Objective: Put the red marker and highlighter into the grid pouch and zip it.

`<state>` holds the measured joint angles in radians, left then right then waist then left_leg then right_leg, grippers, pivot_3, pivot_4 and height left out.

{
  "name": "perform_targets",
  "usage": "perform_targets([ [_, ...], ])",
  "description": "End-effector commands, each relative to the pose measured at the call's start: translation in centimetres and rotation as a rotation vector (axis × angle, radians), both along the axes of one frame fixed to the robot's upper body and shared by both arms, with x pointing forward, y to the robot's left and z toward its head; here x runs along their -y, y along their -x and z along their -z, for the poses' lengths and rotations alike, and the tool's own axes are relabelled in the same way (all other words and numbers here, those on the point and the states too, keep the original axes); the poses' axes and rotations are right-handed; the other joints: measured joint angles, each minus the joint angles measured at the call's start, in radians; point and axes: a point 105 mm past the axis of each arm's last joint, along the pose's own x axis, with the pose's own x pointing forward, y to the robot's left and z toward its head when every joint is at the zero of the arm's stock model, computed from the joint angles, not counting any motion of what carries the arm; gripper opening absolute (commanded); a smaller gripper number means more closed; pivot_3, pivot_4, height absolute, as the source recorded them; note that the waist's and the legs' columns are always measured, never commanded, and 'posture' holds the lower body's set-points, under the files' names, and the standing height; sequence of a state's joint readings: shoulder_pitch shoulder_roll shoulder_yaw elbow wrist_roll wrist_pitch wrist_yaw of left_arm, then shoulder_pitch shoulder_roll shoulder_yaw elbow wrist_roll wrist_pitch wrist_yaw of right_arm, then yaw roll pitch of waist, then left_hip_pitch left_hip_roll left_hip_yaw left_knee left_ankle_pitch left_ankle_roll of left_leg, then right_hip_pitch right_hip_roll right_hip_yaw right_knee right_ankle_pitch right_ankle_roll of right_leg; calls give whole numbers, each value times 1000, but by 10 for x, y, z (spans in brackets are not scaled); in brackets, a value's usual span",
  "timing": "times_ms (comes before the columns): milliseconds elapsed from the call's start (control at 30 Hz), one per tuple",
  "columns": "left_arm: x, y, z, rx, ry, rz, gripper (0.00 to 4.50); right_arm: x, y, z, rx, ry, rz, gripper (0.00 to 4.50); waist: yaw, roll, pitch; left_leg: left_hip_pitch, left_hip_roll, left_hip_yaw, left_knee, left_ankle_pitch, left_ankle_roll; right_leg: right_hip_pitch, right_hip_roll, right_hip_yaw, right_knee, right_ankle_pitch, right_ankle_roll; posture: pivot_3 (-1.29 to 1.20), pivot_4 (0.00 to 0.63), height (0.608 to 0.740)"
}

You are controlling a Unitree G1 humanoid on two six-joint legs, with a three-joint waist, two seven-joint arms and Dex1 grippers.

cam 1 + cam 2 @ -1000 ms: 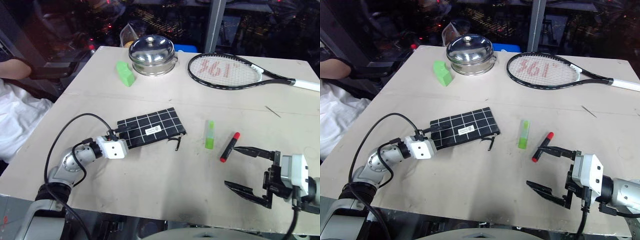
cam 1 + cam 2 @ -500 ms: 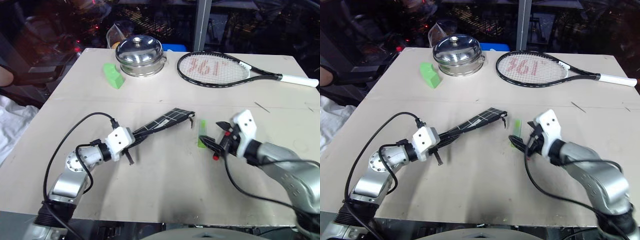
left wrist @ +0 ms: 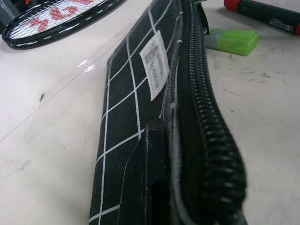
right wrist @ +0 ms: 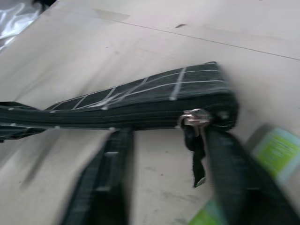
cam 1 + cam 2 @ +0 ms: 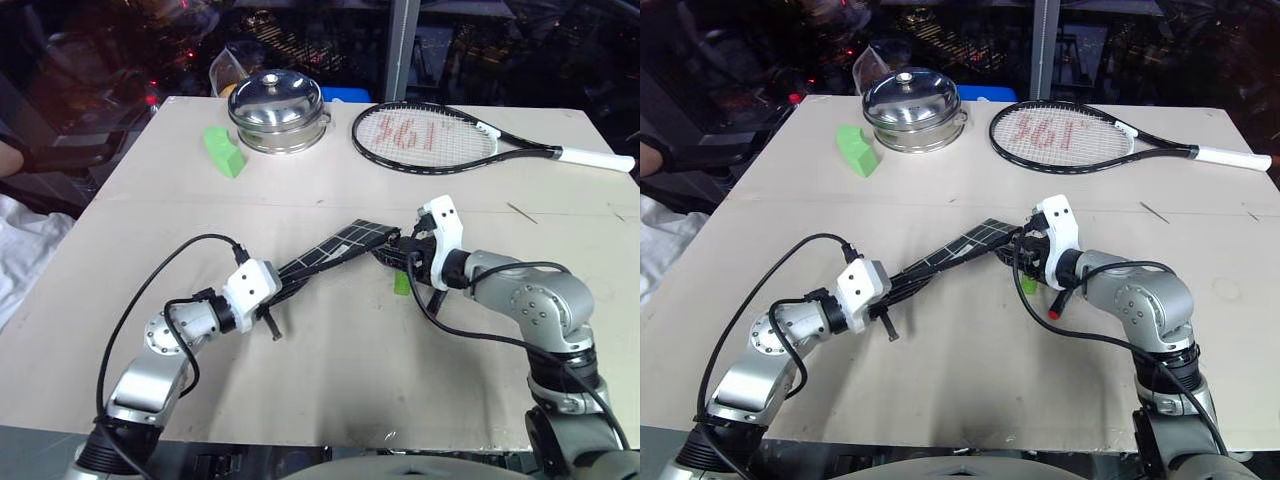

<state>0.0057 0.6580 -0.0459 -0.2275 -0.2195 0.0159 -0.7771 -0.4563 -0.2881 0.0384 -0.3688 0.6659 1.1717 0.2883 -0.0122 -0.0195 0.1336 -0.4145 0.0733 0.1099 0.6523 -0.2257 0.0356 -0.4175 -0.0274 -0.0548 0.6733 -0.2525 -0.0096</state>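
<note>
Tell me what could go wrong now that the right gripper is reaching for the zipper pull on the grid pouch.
The left gripper pinches only one end of the black grid-lined fabric pouch, stood on its edge, so pulling could twist it free. The right gripper straddles the black zipper pull without gripping it and might close beside it. The lime-green highlighter lies just under that gripper and could get knocked.

Head stereo overhead; wrist close-ups
</note>
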Motion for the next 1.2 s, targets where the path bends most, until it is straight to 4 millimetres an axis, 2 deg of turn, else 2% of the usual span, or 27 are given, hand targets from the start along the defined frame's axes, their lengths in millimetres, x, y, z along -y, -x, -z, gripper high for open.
perform_targets([
  [33,5,3,-13,55,10,17,0,1,-3,-9,41,0,-5,104,0,0,0,0,0,0,0,0,0,0,0,0,0,0,0,0,150,740],
  [267,7,0,-16,68,19,1,0,2,3,-11,39,-9,-53,40,0,0,0,0,0,0,0,0,0,0,0,0,0,0,0,0,150,740],
  [667,15,-6,-23,84,20,-1,0,-14,25,-18,3,-78,-197,40,0,0,0,-1,0,0,-1,0,0,0,0,0,-1,0,0,0,150,740],
  [867,18,-9,-23,87,29,-10,0,-18,30,-19,-8,-77,-230,40,0,0,0,-1,0,0,-1,0,0,-1,0,0,-1,0,0,0,150,740],
  [1200,40,-17,-28,115,42,-3,0,-29,33,-25,-21,-95,-272,40,1,0,0,-1,0,0,-1,0,0,-1,0,0,-2,-1,2,0,150,740],
])
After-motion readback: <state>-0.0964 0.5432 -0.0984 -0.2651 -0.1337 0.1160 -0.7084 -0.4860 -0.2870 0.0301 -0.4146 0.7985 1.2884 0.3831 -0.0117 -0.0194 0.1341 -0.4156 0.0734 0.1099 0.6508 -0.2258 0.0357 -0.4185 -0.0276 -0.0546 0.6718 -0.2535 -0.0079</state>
